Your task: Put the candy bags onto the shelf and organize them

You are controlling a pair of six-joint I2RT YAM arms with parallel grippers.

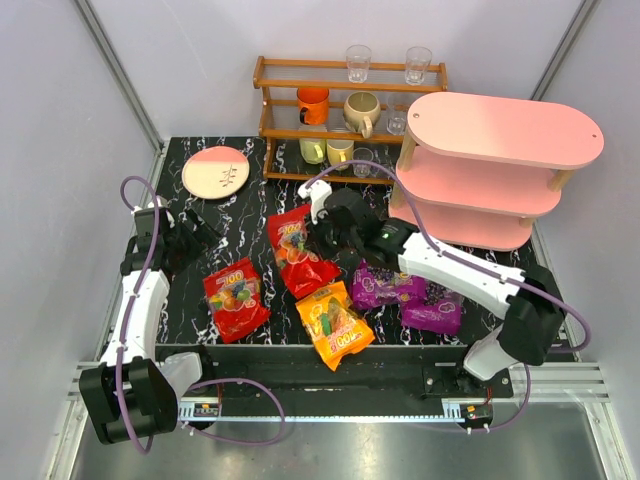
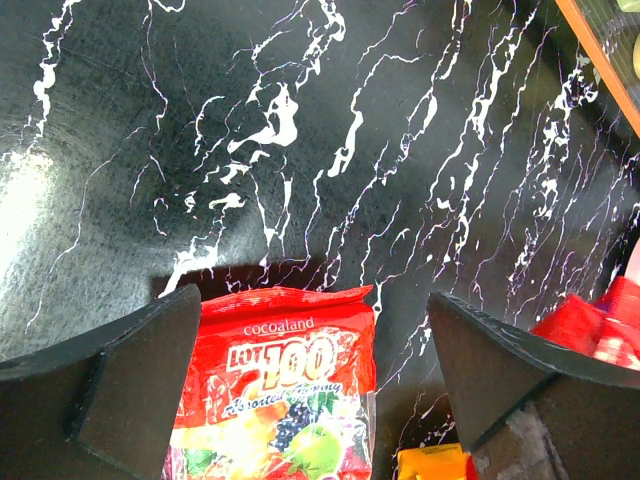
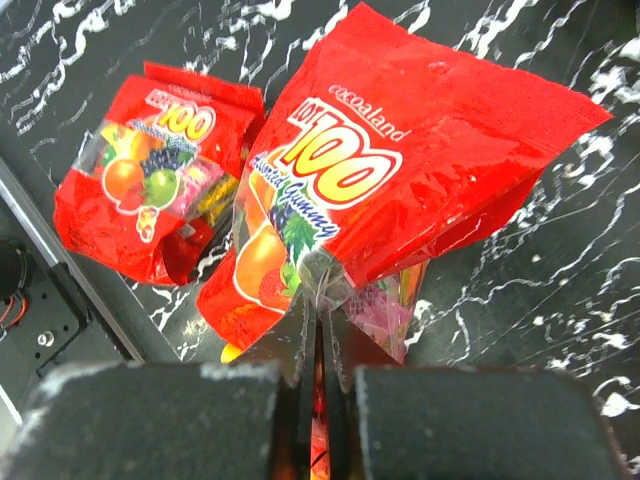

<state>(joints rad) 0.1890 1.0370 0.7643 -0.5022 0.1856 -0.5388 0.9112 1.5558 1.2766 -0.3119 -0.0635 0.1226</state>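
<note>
1. Black marble-patterned tabletop [image 1: 250,215] carries four of the five pouches. The pink three-tier shelf with oval boards and pale wooden posts [image 1: 515,130] stands at the far right corner, beside a brown wooden rack of cups and glasses [image 1: 300,130].
2. No pouch shows on the shelf's boards, so the task looks to be at its first pickup.
3. The right gripper [image 3: 320,325] is clenched on the side of one glossy red candy bag [image 3: 400,180], about midway along it, its jaws pressed together with the plastic pinched between them. That bag is held up off the table, over its middle.
4. The second red candy bag [image 1: 235,298] lies near the front left. The left gripper [image 2: 310,370] hangs over its top edge with jaws spread wide, gripping nothing.
5. An orange candy bag [image 1: 335,325] lies at the front centre, and two purple candy bags [image 1: 385,287] lie just right of it, under the right arm.
6. Next, the right arm likely needs to swing the pinched bag right toward a tier. An edge grip on slippery film may let the pouch sag or twist.
</note>
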